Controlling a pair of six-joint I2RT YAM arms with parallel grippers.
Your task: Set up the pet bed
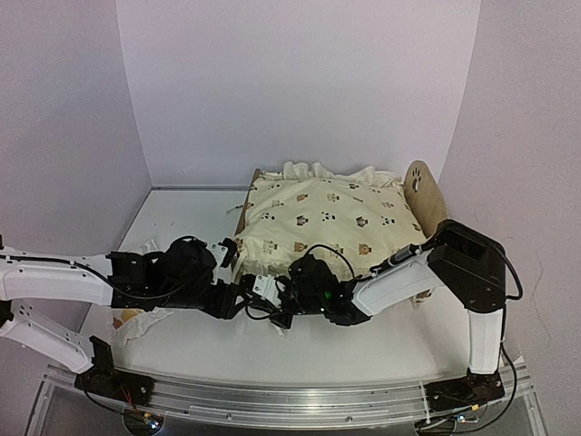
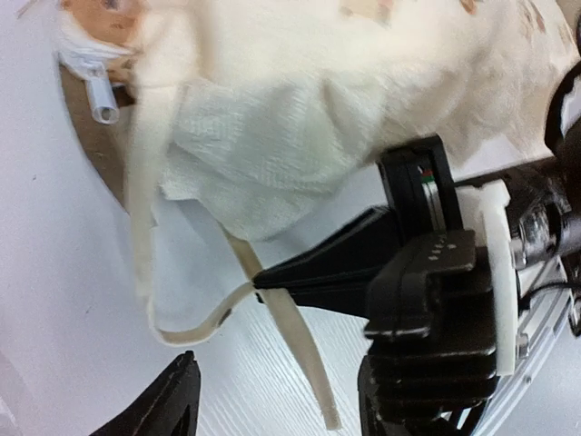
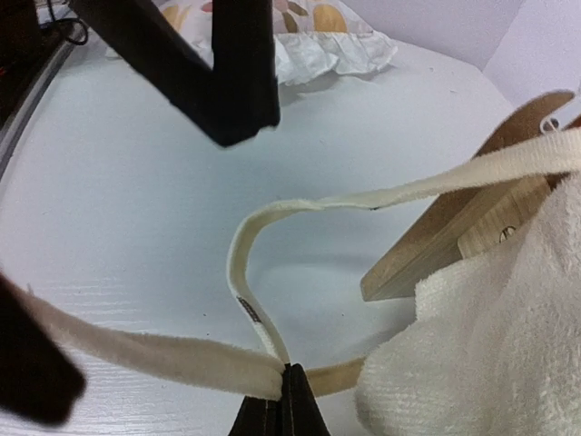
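Nearest, the left arm (image 1: 54, 277) and right arm (image 1: 472, 272) meet low over the white surface (image 1: 363, 350). Toward the back right stands the pet bed (image 1: 427, 204), with the cream printed cushion (image 1: 327, 218) lying on it. Around the cushion's tie (image 3: 245, 254) the left tool (image 3: 152, 259) stands apart, while the right tool (image 3: 283, 395) is clamped on it.

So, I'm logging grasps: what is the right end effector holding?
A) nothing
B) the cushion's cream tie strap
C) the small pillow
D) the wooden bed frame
B: the right wrist view shows the right end effector pinched shut on the cream tie strap.
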